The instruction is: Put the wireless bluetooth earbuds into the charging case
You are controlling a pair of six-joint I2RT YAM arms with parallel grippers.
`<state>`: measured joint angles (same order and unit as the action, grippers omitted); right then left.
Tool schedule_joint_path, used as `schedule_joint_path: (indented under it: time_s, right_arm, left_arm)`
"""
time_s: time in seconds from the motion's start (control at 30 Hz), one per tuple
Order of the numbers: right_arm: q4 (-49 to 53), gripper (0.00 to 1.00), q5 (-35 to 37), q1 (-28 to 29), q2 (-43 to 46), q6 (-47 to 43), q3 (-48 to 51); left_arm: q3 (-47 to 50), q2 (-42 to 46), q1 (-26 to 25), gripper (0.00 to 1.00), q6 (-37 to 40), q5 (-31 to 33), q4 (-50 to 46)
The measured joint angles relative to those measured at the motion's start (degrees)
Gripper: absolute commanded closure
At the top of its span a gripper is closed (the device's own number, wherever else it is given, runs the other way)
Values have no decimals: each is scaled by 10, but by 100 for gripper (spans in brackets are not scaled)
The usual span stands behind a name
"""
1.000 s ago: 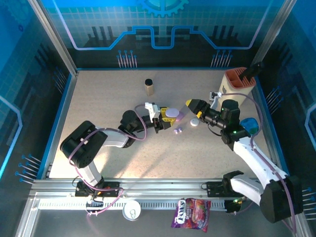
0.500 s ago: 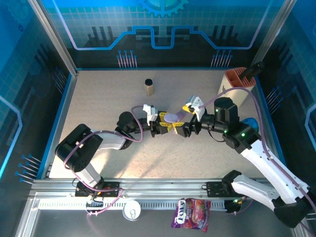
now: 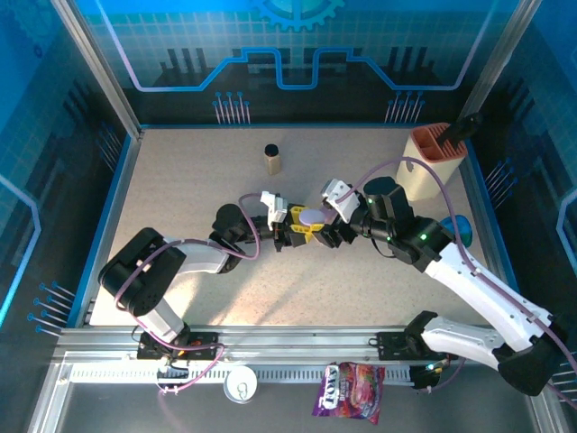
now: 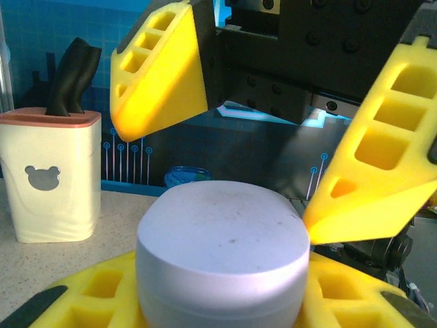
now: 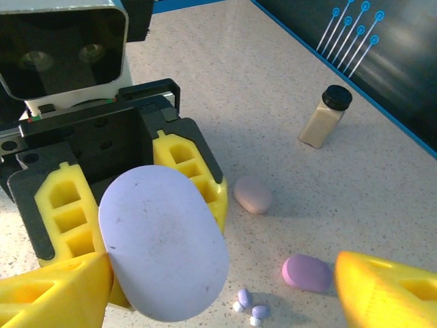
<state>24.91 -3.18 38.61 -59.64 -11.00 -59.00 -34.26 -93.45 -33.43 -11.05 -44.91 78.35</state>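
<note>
My two purple earbuds (image 5: 249,305) lie loose on the table (image 5: 273,89), touching each other, just beside the lavender charging case (image 5: 164,242) and not in it. The case sits clamped between the yellow fingers of my left gripper (image 3: 302,225), around the middle of the table. In the left wrist view its seam runs unbroken round the body, so I judge the lid is shut.

My right gripper (image 5: 222,277) is spread wide with nothing in it, one finger on each side of the case. One tip is close against the case's rim, and I cannot tell whether it touches.

I read this as the opening step: the left arm steadies the case while the right one comes in for the lid. Nothing has been inserted yet. Next I would need the right fingers to close on the lid above the seam, not on the base, and swing it up. I cannot make out which side the hinge is on, so I would move slowly. Only then do the tiny buds get picked up, which calls for a much narrower grip.

A pink case (image 5: 253,194) and a purple case (image 5: 307,271) rest on the table near the buds. Farther off stand a spice bottle (image 5: 326,117) and a cream holder (image 4: 51,178).
</note>
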Motion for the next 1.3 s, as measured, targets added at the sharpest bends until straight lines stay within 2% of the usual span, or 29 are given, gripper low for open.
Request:
schedule_joint_path:
  time_s: [0.3, 0.47, 0.7, 0.83, 0.97, 1.1, 1.3]
  right_arm:
    - [-12, 19, 18, -6, 0, 43, -14]
    - [-14, 21, 30, -29, -7, 75, -26]
    - [-14, 21, 6, -45, 3, 100, -28]
    - [-23, 23, -20, -70, 39, 135, -12]
    - [-30, 28, -39, -129, 55, 211, 11]
    - [-31, 34, -74, -189, 18, 289, 45]
    - [-24, 38, -139, -198, -109, 332, 62]
  left_arm:
    - [12, 1, 3, 70, 7, -2, 0]
    - [17, 5, 3, 70, 10, -10, 0]
    - [19, 6, 3, 70, 10, -10, 0]
    - [23, 6, 4, 70, 11, -5, 2]
    - [31, 13, 18, 70, 11, -3, 0]
    - [38, 34, 30, 70, 11, 3, 0]
    - [59, 65, 36, 70, 10, 5, 3]
